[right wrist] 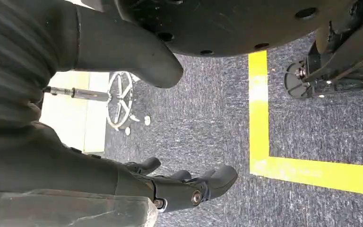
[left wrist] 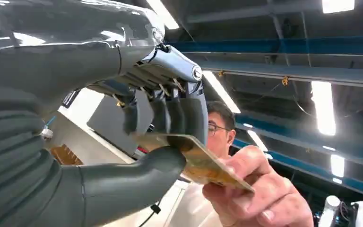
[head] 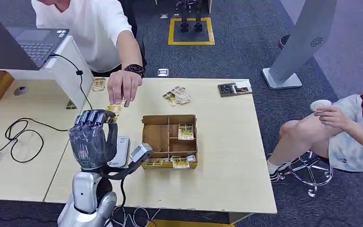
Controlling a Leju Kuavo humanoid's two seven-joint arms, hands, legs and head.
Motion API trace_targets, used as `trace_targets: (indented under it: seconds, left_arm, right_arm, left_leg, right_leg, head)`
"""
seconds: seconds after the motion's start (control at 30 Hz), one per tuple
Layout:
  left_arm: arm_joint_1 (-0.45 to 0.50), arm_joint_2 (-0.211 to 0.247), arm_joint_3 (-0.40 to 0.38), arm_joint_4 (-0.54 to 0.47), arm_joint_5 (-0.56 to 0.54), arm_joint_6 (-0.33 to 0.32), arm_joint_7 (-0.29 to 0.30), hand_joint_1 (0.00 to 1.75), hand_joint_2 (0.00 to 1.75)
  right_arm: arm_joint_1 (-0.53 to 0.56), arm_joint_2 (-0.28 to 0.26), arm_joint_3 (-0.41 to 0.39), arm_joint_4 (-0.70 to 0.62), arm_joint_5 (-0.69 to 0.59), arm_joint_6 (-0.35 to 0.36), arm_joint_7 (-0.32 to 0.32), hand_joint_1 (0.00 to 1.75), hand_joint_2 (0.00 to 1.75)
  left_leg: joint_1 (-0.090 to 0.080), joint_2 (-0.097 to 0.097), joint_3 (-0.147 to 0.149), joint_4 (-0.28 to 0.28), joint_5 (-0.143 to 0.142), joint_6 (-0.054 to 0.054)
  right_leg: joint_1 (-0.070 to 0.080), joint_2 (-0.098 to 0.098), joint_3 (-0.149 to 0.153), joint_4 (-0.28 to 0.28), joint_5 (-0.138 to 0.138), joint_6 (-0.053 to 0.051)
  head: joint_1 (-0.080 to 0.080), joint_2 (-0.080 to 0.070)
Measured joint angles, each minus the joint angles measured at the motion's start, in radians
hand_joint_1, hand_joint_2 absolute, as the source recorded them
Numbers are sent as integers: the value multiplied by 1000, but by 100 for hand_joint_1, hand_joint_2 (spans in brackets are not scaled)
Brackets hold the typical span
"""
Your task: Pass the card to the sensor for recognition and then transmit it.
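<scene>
Card — pinched by left hand above worktop, person's hand gripping its far end; right hand — fingers loosely spread, holding nothing.

Silver arm, grey ribbed wrist cover, dark-fingered left hand.
</scene>
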Motion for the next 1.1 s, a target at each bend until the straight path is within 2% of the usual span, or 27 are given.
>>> trace_targets:
  seconds: [0.27, 0.47, 0.6, 0.7, 0.73, 0.87, 0.93, 1.0, 1.07, 1.1]
  left_arm:
    - [-1, 2, -13, 16, 7, 0, -10, 175, 175]
    - [-1, 2, -14, 22, 29, 0, -40, 175, 175]
    - [0, -10, -13, 29, 89, 0, -114, 175, 175]
    - [1, -45, 17, 44, 194, 0, -232, 175, 175]
    - [1, -55, 26, 49, 221, 0, -253, 175, 175]
    - [1, -76, 44, 60, 241, 0, -270, 175, 175]
    - [-1, -90, 56, 74, 344, 0, -324, 175, 175]
    - [-7, -99, 59, 105, 539, 0, -377, 175, 175]
    - [-9, -100, 55, 118, 657, 0, -383, 175, 175]
    - [-12, -97, 44, 125, 768, 0, -382, 175, 175]
  right_arm:
    - [0, 0, 0, 0, -3, 0, 0, 0, 175]
    - [0, 0, 1, 0, -4, 0, -1, 0, 175]
    - [0, 0, 1, 0, -5, 0, -1, 0, 175]
    - [0, 0, 1, 0, -16, -2, -1, 0, 175]
    - [0, 0, 1, 0, -17, -2, -1, 0, 175]
    - [0, 0, 1, 0, -17, -2, -1, 0, 175]
    - [0, 0, 1, 0, -22, -3, -1, 0, 175]
    - [0, 0, 1, 0, -29, -8, -1, 0, 175]
    - [-1, 0, 1, 0, -36, -11, -1, 0, 175]
    - [0, 0, 1, 0, -38, -16, -1, 0, 175]
  left_leg:
    - [0, 0, 0, 0, 0, 0]
    - [0, 0, 0, 0, 0, 0]
    - [0, 0, 0, 0, 0, 0]
    - [0, 0, 0, 0, 0, 0]
    - [0, 0, 0, 0, 0, 0]
    - [0, 0, 0, 0, 0, 0]
    - [0, 0, 0, 0, 0, 0]
    - [0, 0, 0, 0, 0, 0]
    - [0, 0, 0, 0, 0, 0]
    - [0, 0, 0, 0, 0, 0]
  right_leg:
    - [0, 0, 0, 0, 0, 0]
    - [0, 0, 0, 0, 0, 0]
    - [0, 0, 0, 0, 0, 0]
    - [0, 0, 0, 0, 0, 0]
    - [0, 0, 0, 0, 0, 0]
    - [0, 0, 0, 0, 0, 0]
    - [0, 0, 0, 0, 0, 0]
    - [0, 0, 0, 0, 0, 0]
    - [0, 0, 0, 0, 0, 0]
    - [0, 1, 0, 0, 0, 0]
  head:
    - [0, 0]
    - [0, 0]
    - [0, 0]
    - [0, 0]
    - [0, 0]
    - [0, 0]
    - [0, 0]
    - [0, 0]
    - [0, 0]
    - [0, 0]
